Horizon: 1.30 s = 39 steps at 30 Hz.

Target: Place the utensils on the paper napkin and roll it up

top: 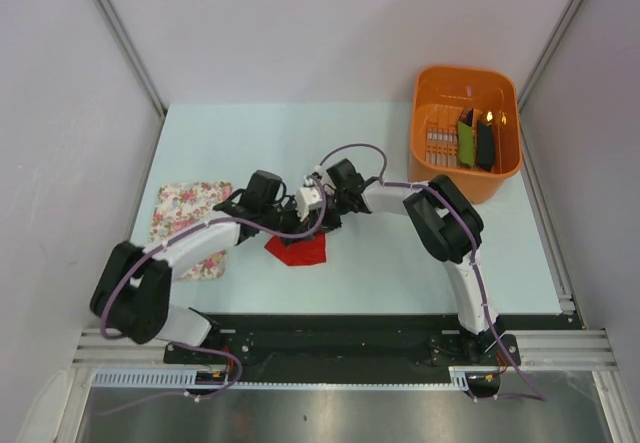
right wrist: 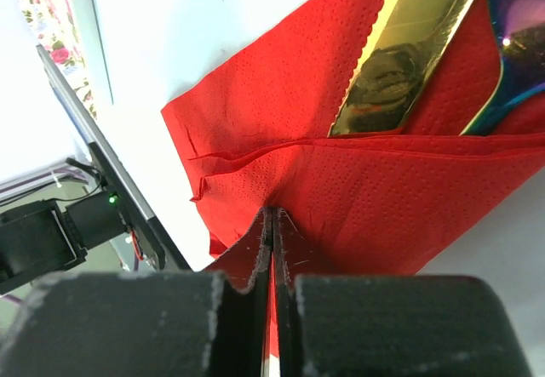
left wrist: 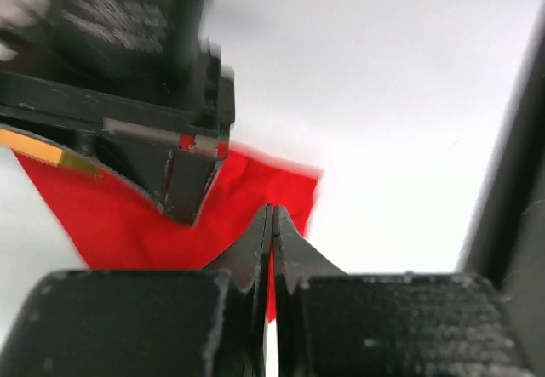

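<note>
The paper napkin (top: 297, 251) lies in the middle of the surface (top: 400, 263), and one side is folded over the shiny utensils (right wrist: 400, 54). I think this tucks them in for rolling. The left claw (left wrist: 272, 224) is shut and empty above the napkin, and the right claw (right wrist: 272, 224) is pinched tight on the fold, likely to turn it.

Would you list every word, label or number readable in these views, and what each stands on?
None can be read.
White printed lines on the black housing in the left wrist view: too blurred to read.
The red napkin, gold utensil, orange basket and floral cloth: no lettering visible.
</note>
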{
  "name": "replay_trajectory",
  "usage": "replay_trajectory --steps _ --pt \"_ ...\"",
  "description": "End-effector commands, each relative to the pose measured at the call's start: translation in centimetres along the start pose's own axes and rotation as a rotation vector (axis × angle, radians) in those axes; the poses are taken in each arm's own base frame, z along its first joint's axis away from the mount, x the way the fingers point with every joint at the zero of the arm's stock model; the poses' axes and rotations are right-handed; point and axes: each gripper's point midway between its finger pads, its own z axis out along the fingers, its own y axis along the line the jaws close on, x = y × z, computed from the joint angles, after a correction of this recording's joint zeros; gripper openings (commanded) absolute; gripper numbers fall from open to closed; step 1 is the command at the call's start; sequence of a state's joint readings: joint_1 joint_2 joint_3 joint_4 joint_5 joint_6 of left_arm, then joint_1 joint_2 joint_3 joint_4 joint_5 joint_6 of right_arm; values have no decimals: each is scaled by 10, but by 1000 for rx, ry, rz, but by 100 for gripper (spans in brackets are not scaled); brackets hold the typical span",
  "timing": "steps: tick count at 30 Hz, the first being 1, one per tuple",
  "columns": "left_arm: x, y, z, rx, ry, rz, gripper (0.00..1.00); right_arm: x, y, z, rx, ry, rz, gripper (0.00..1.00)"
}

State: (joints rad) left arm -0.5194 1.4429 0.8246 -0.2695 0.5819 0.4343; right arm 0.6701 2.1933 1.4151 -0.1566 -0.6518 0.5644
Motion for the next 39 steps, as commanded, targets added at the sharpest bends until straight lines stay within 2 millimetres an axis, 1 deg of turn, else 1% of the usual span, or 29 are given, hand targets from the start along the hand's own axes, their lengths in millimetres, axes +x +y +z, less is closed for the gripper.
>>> replay_trajectory --steps 1,2,3,4,5,6,7,8,10,11,12,13,15,18,19,20,24,29,34,36,38,39 --pt "-36 -41 -19 168 -209 -445 3 15 -41 7 84 22 56 0" --pt "-35 -37 -22 182 -237 -519 3 15 -43 7 86 22 57 0" --pt "-22 -39 -18 192 -234 -601 4 17 -43 8 86 22 60 0" --pt "-30 -33 -20 196 -290 -674 4 18 -42 8 74 28 69 0" --pt "-24 -26 -19 186 -300 -736 5 20 -43 9 73 32 73 0" --pt "-14 -25 -17 182 -300 -789 9 21 -43 10 80 31 71 0" --pt "-19 -21 -18 183 -334 -830 11 21 -42 11 80 29 68 1" --pt "-13 -17 -18 175 -339 -865 16 20 -42 10 80 28 74 1" --pt "-11 -13 -16 163 -342 -890 21 19 -43 11 84 21 74 1" --pt "-9 -12 -15 168 -341 -904 25 19 -42 11 82 21 73 1" --pt "-4 -14 -11 190 -320 -947 26 19 -43 12 83 22 77 1" --pt "-4 -13 -10 196 -325 -956 27 19 -43 12 84 20 78 1" --pt "5 -8 -3 193 -303 -1007 22 18 -43 12 83 18 86 1" --pt "9 1 0 194 -304 -1034 15 19 -43 11 81 20 82 1" --pt "14 5 3 193 -296 -1057 12 18 -42 11 80 18 80 1" --pt "14 8 4 187 -301 -1059 8 17 -41 10 80 16 80 1" --pt "19 18 10 165 -295 -1080 1 17 -42 10 79 18 86 1" --pt "30 24 19 138 -262 -1104 0 16 -41 8 72 16 85 1" --pt "46 27 26 98 -221 -1134 0 16 -36 8 62 18 83 1" --pt "54 30 30 72 -202 -1139 0 16 -34 7 55 17 78 1" --pt "66 33 33 37 -160 -1146 0 15 -30 5 49 15 73 2" --pt "69 33 34 29 -149 -1150 0 14 -29 5 45 13 71 3"
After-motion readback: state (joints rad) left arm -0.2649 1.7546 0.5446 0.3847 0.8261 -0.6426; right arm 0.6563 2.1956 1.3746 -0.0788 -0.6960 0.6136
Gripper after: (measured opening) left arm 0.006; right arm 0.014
